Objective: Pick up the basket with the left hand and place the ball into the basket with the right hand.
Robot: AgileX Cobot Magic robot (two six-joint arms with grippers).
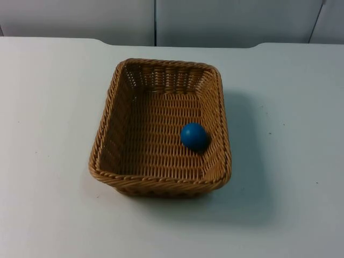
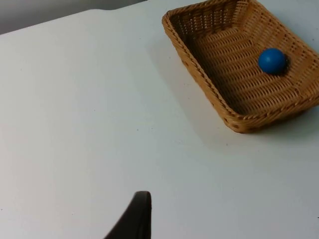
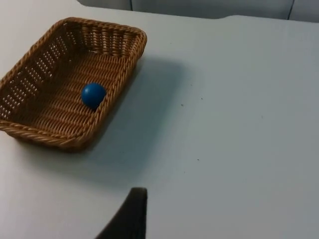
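Resting on white table (image 1: 48,107), wicker basket (image 1: 110,115) holding blue ball (image 1: 194,136), grey partition wall (image 1: 226,21) behind, pincer states unclear.

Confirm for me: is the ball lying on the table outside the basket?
No. The blue ball lies inside the basket, on its woven floor against the side wall, with the basket standing on the table.
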